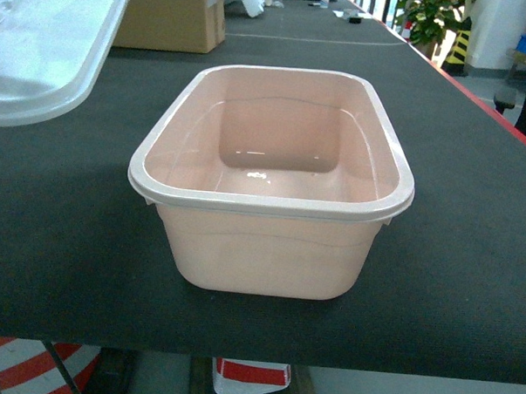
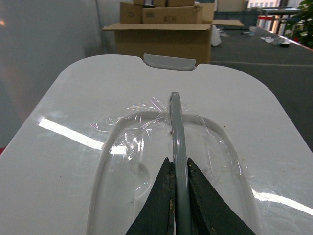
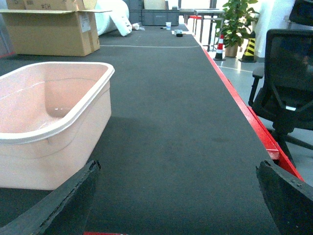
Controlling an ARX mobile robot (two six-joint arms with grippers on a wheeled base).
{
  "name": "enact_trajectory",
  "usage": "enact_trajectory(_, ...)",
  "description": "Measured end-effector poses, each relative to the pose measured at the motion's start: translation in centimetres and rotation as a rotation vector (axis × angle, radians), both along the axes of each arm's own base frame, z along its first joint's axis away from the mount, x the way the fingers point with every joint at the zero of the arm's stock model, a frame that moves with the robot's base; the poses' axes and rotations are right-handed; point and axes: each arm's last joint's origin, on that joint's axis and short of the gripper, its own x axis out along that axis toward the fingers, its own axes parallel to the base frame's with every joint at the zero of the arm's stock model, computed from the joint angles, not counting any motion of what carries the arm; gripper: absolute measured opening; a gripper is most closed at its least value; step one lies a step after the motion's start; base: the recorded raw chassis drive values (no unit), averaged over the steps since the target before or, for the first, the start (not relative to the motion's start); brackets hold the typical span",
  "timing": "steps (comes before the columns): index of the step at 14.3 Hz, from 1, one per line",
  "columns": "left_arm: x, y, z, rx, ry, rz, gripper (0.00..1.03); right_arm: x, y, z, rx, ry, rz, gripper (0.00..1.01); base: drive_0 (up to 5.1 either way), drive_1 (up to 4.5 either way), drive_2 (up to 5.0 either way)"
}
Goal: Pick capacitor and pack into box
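Box (image 1: 269, 250), pale pink tub, centre of head frame on dark table (image 1: 59, 267), open, appears empty; long axis runs away from camera; no capacitor visible in any view

White lid (image 1: 42, 56) held off box at upper left of head frame; left gripper (image 2: 178, 171) clenched on lid's grey handle (image 2: 177, 132)

Right gripper (image 3: 178, 196) spread wide, empty, low in right wrist frame; box at its left, nearer this arm

Brown carton (image 3: 49, 29) far behind
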Motion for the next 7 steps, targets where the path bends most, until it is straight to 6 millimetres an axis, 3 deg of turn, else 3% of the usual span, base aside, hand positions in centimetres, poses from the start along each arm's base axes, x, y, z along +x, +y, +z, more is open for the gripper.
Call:
enact_trajectory(3,-1.2,-5.9,1.7,-0.038,0.025,-0.052,0.02,0.0,0.0,0.0,0.000,0.000,0.000,0.98,0.0,0.00,0.0)
enact_trajectory(7,-1.7,-14.7,1.4,-0.067,0.036,-0.138,0.02,0.0,0.0,0.0,0.000,0.000,0.000,0.98,0.0,0.00,0.0)
